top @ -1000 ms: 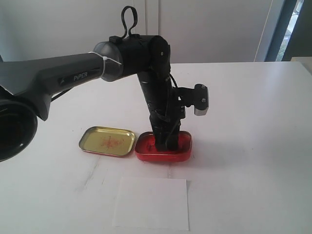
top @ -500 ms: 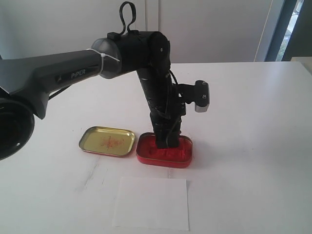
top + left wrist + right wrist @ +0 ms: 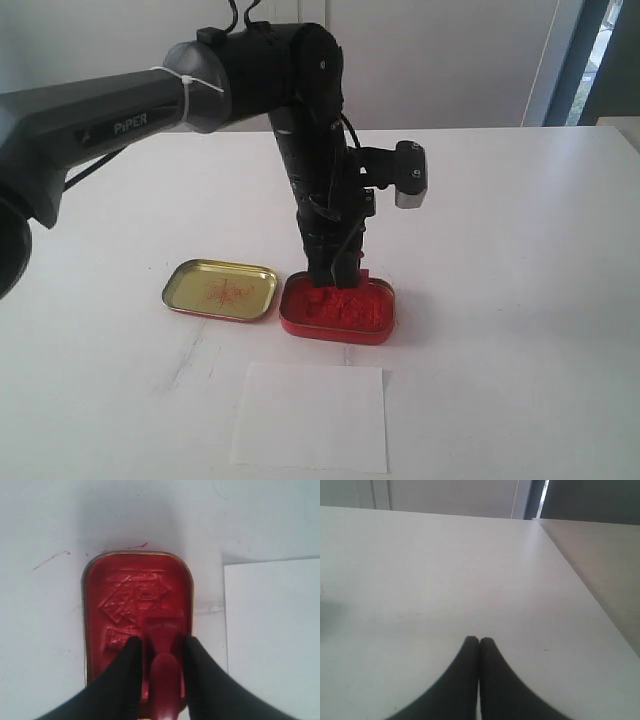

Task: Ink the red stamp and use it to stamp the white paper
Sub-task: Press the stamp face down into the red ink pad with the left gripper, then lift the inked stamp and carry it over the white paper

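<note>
Left jaws are clamped on the knob of the red stamp (image 3: 162, 630), square base pointing down over the red ink tin (image 3: 335, 328). Whether the face touches the paste or hangs just clear, I can't tell. So this looks like the inking step, and the paste shows square dents. The white paper (image 3: 310, 415) lies flat on the tabletop (image 3: 500, 250), just camera-side of the tin and unmarked, with the gold lid (image 3: 220, 290) beside the tin. Right jaws are pressed together, holding nothing. Next call: carry the stamp to the paper, keep the face level and press straight down.
</note>
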